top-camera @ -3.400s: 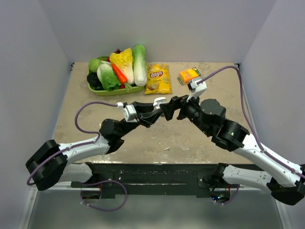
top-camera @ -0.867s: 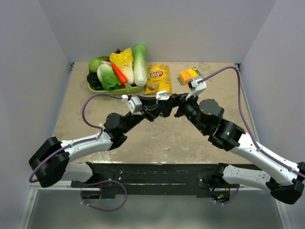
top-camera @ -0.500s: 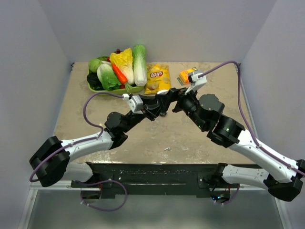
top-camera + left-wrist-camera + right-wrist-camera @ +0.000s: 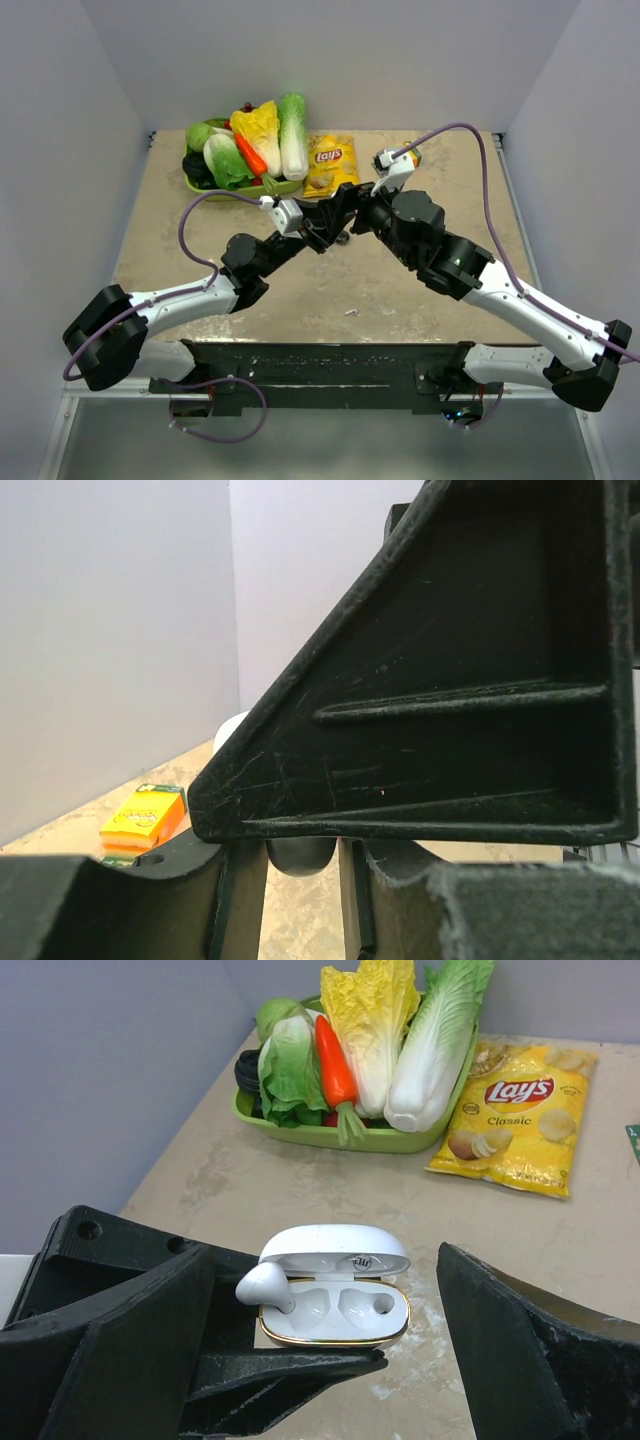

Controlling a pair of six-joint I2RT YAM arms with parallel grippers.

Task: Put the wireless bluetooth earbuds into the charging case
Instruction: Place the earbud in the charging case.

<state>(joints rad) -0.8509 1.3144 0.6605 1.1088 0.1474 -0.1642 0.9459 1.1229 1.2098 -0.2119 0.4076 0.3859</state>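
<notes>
At table centre, from above: left gripper [image 4: 332,232] and right gripper [image 4: 350,212] nose to nose, tips nearly touching, above the table [image 4: 160,250]. Whatever sits between them too hidden to make out from here. Green tray [image 4: 205,188] of vegetables at far left, chip bag [image 4: 332,165] just right of it. Small white scrap [image 4: 351,312] near the front edge, well apart from both grippers.

Left wrist: mostly blocked by a big black finger of the right gripper, close in front. Below it, rounded pale body of the case [image 4: 298,855] pinched between own two fingers, jaws narrow and clamped on it. Orange box [image 4: 143,818] flat on the table at far left, near the wall.

Right wrist: jaws wide apart, holding nothing, one finger at each side of frame. Case straight ahead between them, lid up, gold rim round the base. Gripped from the left by the left gripper, one black finger running under its front edge. One white earbud [image 4: 264,1285] tilted at the left socket, bulb sticking out above the rim, not seated. Right socket bare with a dark spot in it. Tray and chip bag beyond, on the table.
</notes>
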